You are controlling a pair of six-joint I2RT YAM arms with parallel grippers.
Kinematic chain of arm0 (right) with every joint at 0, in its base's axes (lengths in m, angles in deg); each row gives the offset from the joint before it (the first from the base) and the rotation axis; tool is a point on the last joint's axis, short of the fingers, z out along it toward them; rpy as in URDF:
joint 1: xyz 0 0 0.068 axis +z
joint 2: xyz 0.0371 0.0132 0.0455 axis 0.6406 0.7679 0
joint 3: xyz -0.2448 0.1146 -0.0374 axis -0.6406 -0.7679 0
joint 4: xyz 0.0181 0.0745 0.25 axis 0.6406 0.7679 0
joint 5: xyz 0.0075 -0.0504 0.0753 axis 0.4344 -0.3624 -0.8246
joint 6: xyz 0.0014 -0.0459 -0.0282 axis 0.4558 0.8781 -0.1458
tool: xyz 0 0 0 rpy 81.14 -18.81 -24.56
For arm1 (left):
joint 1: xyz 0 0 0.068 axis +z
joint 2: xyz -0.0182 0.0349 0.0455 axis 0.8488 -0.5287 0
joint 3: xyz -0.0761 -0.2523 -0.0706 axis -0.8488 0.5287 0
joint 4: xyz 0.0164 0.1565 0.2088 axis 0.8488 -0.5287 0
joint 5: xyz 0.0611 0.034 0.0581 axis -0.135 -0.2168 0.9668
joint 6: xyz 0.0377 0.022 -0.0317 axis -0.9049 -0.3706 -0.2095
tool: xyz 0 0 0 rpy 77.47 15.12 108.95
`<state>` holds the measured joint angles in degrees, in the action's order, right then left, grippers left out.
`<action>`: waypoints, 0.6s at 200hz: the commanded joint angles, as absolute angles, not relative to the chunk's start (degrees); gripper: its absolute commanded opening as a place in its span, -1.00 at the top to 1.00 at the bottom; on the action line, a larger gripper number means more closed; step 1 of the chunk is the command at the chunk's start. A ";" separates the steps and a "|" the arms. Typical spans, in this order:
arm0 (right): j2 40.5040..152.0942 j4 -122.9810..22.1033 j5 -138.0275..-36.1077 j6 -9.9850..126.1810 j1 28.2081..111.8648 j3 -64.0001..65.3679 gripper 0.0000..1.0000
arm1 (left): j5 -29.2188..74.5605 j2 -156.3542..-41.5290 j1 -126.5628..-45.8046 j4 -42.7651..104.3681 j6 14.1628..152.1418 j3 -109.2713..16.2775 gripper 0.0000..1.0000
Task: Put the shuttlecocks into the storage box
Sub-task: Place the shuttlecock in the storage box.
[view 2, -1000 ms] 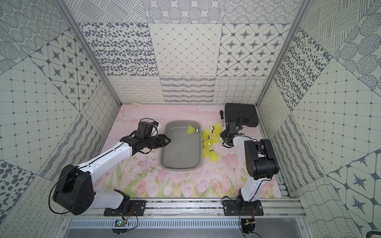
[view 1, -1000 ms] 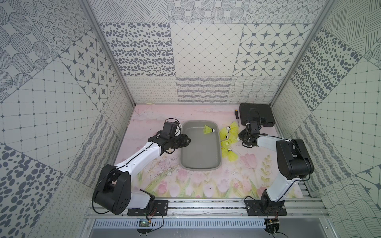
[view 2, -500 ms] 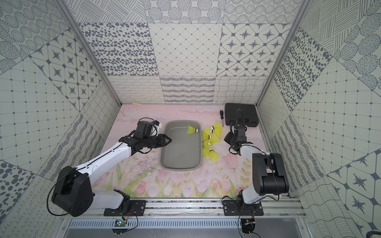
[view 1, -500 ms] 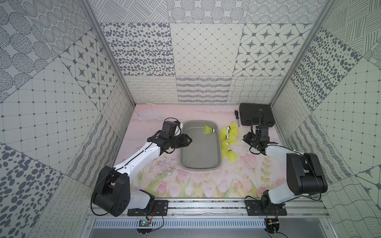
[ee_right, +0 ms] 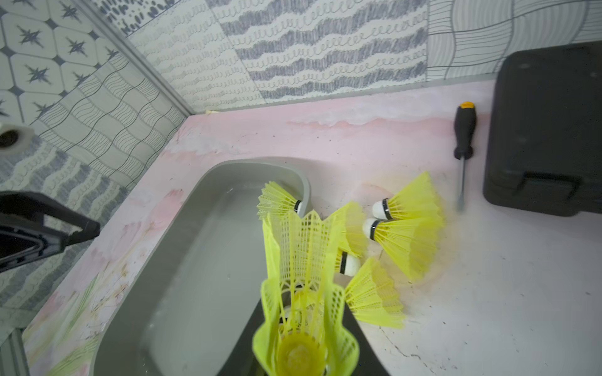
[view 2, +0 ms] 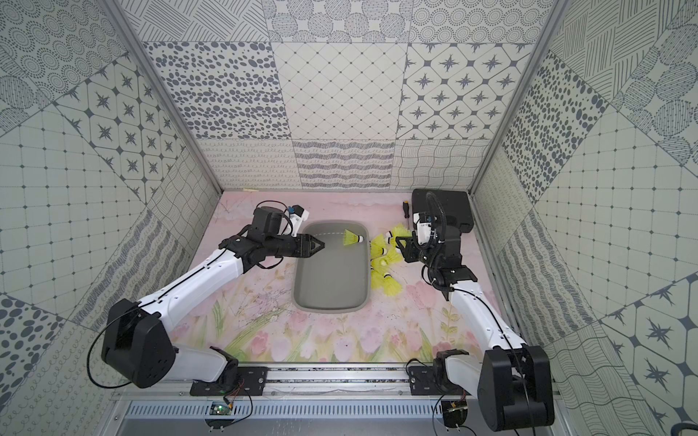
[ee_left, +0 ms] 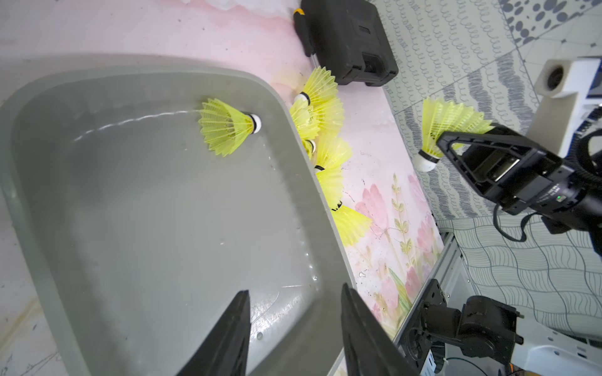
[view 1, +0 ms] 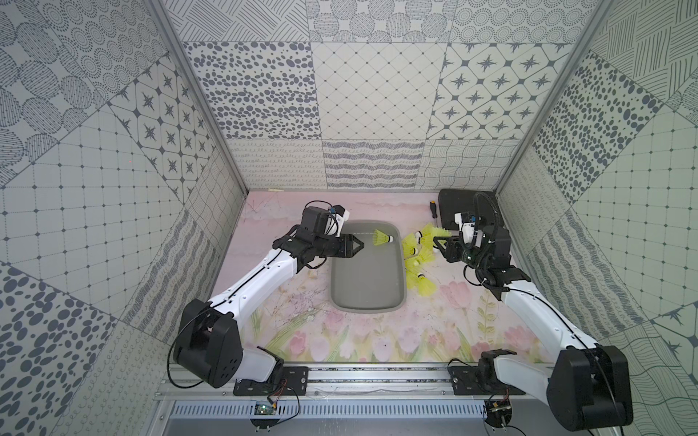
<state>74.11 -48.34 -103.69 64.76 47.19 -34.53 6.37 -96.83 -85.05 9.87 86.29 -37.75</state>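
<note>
Storage box [view 1: 366, 279]: grey, shallow, lidless. One yellow shuttlecock [view 1: 382, 238] is found lying on its side inside the far end, white tip toward the right wall. A cluster of shuttlecocks [view 1: 419, 260] is heaped just outside that wall. A lifted shuttlecock [ee_left: 446, 125] is clamped in the right end effector [ee_left: 438, 143].

The right claw [ee_right: 303, 319] clamps one shuttlecock [ee_right: 301, 257] by the storage box [ee_right: 202, 276]; a second shuttlecock [ee_right: 277, 201] lies inside, loose shuttlecocks [ee_right: 407, 241] beside it on the worktop [ee_right: 488, 293].

Storage box [ee_left: 163, 211] glossy smooth plastic; shuttlecocks [ee_left: 228, 130] ribbed mesh plastic; black case [ee_left: 345, 39] probably matt plastic.
</note>
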 commanded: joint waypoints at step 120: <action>84.56 -35.40 -118.01 76.51 62.28 -20.26 0.37 | -16.18 -103.45 -88.10 0.08 46.09 -51.50 0.04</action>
<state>82.92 -36.38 -114.88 74.01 61.18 -22.86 -6.97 -103.28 -88.00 4.18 60.81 -50.62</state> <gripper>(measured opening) 0.312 0.475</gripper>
